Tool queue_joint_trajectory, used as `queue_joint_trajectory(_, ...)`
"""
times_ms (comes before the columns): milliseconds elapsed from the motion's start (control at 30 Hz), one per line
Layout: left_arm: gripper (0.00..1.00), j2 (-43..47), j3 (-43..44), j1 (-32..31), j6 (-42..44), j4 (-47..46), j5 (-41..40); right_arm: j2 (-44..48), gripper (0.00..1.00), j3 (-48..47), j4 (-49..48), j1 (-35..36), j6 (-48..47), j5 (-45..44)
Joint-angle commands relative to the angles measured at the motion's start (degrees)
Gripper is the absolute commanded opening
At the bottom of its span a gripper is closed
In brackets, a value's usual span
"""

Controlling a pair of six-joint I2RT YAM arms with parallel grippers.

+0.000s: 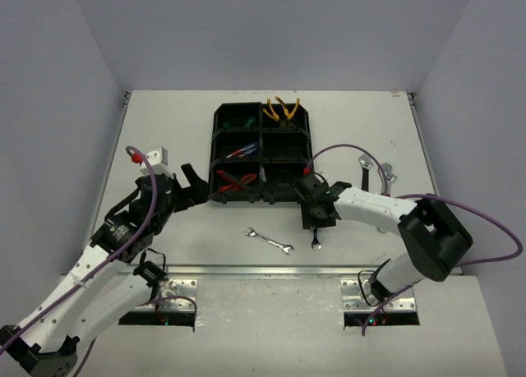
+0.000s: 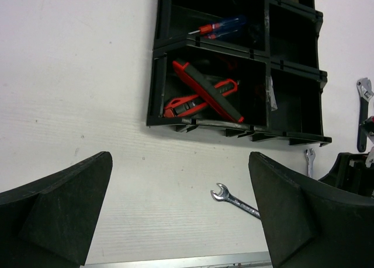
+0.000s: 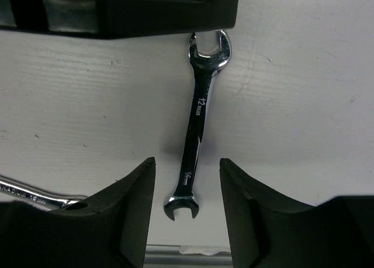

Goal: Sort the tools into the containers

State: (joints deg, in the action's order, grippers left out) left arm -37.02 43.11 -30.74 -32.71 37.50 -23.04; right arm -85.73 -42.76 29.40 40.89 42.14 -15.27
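right gripper point(image 3: 186, 180) sits low over the small wrench point(image 3: 197, 110), jaws apart either side of the shank, gap on both sides, nothing gripped. the wrench lies flat on the table point(image 3: 304, 104), far head just beside the tray point(image 3: 117, 17) front wall. risks: thin polished steel, narrow flat shank, blunt matte black wedge fingers; it could skid or pivot out when pinched. the head may snag the tray wall on lift. second wrench point(image 3: 29, 195) end sits by the left finger, could get dragged. left gripper point(image 2: 180, 163) wide open, empty.
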Motion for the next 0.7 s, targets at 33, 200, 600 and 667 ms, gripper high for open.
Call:
queue_joint_trajectory(33,1.00,-0.16,-0.22,-0.20,1.44,-3.04,1.42,-2.80,0.43,-0.06,-4.04,-0.73,0.44,0.90)
queue_joint_trajectory(200,1.00,0.14,-0.22,-0.20,1.51,-3.04,1.51,-4.57,0.36,2.06,-6.66,-3.25,-0.46,4.88)
queue_joint_trajectory(600,1.00,0.96,-0.31,-0.20,1.59,-3.22,1.68,-6.01,0.27,4.00,-7.01,-5.75,-0.92,5.69)
queue_joint_trajectory(667,1.00,0.98,-0.31,-0.20,1.66,-3.22,1.77,-5.63,0.25,4.03,-6.82,-5.74,-1.09,5.28)
